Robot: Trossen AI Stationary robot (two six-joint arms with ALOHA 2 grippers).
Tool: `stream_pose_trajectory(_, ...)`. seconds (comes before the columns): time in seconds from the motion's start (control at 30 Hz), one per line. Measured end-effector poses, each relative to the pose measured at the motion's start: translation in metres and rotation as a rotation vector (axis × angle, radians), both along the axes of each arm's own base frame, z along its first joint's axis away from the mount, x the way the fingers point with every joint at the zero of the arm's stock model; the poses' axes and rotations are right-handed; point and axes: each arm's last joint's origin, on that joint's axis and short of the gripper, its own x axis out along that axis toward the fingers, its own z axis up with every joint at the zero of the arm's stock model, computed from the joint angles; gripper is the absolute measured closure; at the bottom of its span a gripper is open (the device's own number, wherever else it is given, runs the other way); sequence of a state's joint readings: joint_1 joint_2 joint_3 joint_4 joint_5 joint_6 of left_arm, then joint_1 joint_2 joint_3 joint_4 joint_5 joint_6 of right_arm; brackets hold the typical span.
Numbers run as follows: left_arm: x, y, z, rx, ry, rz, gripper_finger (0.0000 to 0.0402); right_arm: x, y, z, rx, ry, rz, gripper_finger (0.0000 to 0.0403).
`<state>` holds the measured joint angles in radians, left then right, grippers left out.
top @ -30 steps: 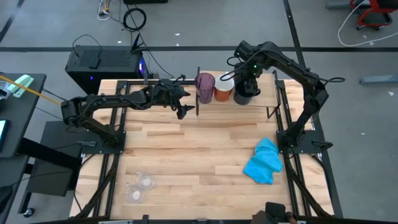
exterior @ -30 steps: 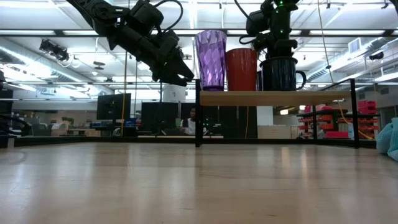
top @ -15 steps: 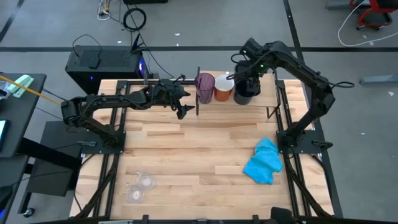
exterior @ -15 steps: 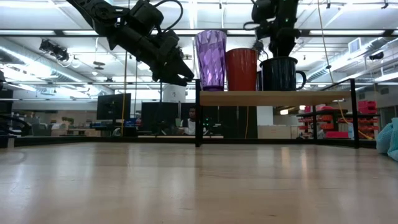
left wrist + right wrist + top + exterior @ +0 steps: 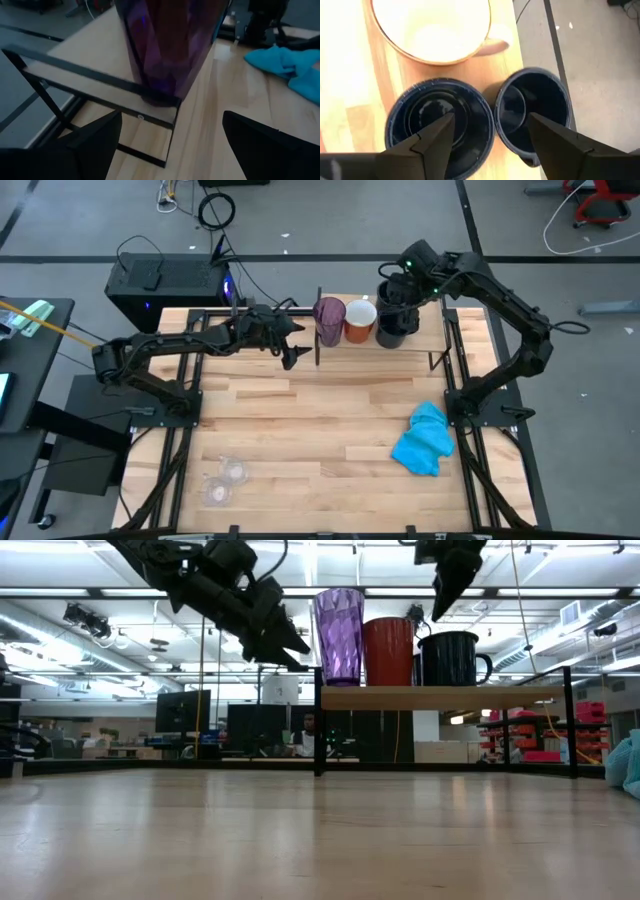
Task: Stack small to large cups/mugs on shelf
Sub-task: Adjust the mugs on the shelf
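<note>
The purple tumbler [image 5: 329, 316], the orange mug [image 5: 360, 321] and two navy mugs [image 5: 440, 125] [image 5: 532, 112] stand upright on their bases in a row on the shelf [image 5: 440, 697] at the table's far side. My right gripper [image 5: 447, 585] is open and empty above the navy mugs [image 5: 455, 658]. My left gripper [image 5: 290, 352] is open and empty just left of the shelf's end, facing the tumbler [image 5: 167, 45]. Two clear cups [image 5: 228, 480] lie on the table near its front left.
The bright blue cloth [image 5: 425, 440] lies on the table's right side. The shelf's black uprights [image 5: 318, 725] stand at its ends. The slatted tabletop [image 5: 310, 430] spreads between the shelf and the near edge.
My right gripper has risen from the rim of the front navy mug to well above it. The mug stays upright on the shelf.
</note>
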<state>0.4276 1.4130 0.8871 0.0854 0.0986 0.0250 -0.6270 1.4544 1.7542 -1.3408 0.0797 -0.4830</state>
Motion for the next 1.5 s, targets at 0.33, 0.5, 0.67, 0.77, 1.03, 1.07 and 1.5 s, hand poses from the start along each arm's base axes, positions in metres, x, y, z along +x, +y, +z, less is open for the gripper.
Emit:
stream_pose_trajectory(0.33,-0.007,-0.003,0.013,-0.016,-0.045,0.017,0.0047,0.014,0.012,0.005,-0.036,-0.080,0.060,0.0151)
stream_pose_trajectory(0.5,-0.007,-0.003,0.013,-0.016,-0.046,0.024,0.0047,0.028,0.012,0.001,-0.014,-0.104,0.077,0.0155)
stream_pose_trajectory(0.67,-0.007,-0.003,0.013,-0.016,-0.045,0.025,0.0047,0.037,0.017,0.012,0.028,-0.189,0.139,0.0158)
stream_pose_trajectory(0.77,-0.007,-0.003,0.013,-0.016,-0.046,0.025,0.0047,0.047,0.014,0.010,0.054,-0.196,0.141,0.0158)
stream_pose_trajectory(1.03,-0.007,-0.003,0.013,-0.017,-0.044,0.025,0.0047,0.072,0.000,-0.002,0.108,-0.156,0.144,0.0159)
stream_pose_trajectory(1.07,-0.007,-0.003,0.013,-0.017,-0.044,0.025,0.0047,0.073,-0.001,-0.002,0.114,-0.151,0.145,0.0159)
stream_pose_trajectory(1.5,-0.008,-0.003,0.012,-0.021,-0.035,0.025,0.0047,0.078,-0.004,-0.013,0.155,-0.085,0.146,0.0148)
